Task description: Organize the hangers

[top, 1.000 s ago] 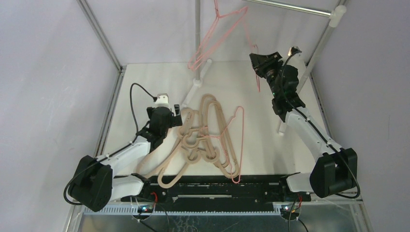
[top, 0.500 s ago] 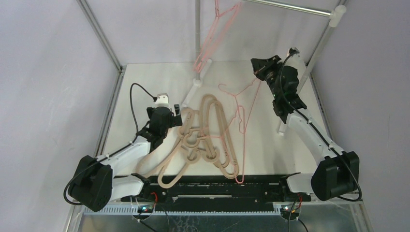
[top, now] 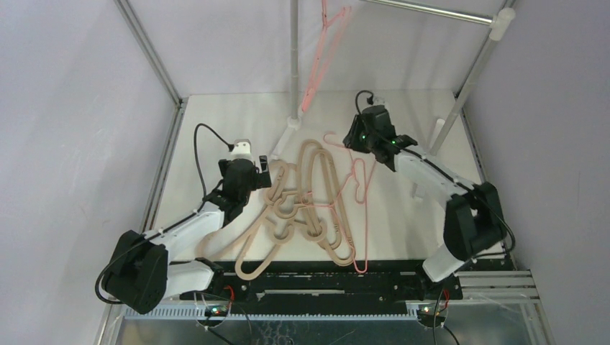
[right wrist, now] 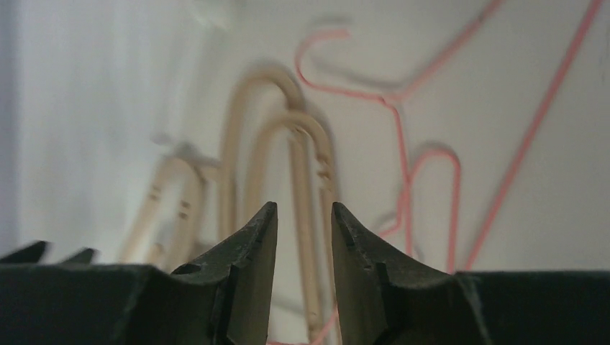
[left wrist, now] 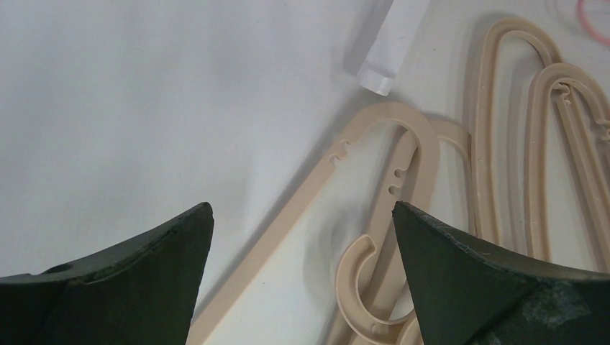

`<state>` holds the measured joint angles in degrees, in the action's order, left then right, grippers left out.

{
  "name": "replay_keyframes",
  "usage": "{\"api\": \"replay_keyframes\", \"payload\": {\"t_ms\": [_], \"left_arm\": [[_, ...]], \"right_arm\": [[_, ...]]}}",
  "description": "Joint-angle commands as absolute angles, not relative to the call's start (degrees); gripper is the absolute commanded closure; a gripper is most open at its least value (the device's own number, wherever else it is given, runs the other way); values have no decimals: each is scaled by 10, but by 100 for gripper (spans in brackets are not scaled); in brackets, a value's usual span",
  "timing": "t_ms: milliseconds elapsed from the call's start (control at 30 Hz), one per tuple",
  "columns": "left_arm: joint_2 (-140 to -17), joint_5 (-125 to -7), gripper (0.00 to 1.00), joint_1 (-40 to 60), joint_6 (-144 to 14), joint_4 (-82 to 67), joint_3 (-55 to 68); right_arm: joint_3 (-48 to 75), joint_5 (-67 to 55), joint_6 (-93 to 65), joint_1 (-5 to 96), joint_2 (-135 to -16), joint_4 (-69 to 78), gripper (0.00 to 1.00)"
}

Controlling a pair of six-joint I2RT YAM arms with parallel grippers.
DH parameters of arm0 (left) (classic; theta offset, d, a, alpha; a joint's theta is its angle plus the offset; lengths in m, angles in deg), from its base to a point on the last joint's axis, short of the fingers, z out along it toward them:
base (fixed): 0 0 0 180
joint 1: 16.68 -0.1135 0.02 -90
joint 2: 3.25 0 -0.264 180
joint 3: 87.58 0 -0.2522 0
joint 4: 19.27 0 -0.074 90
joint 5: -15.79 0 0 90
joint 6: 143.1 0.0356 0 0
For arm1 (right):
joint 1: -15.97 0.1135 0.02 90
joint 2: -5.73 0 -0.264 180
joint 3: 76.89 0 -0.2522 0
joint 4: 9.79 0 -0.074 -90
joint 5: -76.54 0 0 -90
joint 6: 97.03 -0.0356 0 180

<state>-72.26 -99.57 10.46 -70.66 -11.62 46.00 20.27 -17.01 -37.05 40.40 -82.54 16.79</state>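
Hangers in beige (top: 288, 215) lie tangled mid-table, with pink wire hangers (top: 359, 188) along their right and tips reaching the near edge. Another pink hanger (top: 321, 50) hangs far back beside the rack pole (top: 293, 57). Left gripper (top: 262, 167), spread wide and empty, crowds the pile's left. Right gripper (top: 356, 136), narrowly parted and seemingly empty, hovers at its far right.

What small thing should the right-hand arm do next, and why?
Probably open a bit wider and dip toward the pink wire hanger lying on the table. The right gripper hangs over the table close to that hanger, its jaws barely parted with nothing between them. It likely needs a wider opening before it can close around the thin wire.
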Motion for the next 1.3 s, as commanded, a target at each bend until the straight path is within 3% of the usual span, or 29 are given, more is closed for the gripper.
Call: {"api": "replay_keyframes", "payload": {"t_ms": [0, 567, 1033, 1233, 1267], "left_arm": [[-717, -1002, 1, 107, -708, -132, 441], [-731, -1002, 1, 107, -709, -137, 439], [-735, -1001, 0, 107, -710, -139, 439], [-740, -996, 0, 107, -711, -140, 438], [-740, -997, 0, 107, -711, -140, 438]], "right_arm": [[193, -168, -346, 407, -872, 242, 58], [173, -272, -363, 432, -996, 302, 58], [241, -261, -378, 420, -1007, 265, 58], [248, -244, -370, 417, -1017, 247, 66], [248, -242, -368, 418, -1018, 244, 71]]}}
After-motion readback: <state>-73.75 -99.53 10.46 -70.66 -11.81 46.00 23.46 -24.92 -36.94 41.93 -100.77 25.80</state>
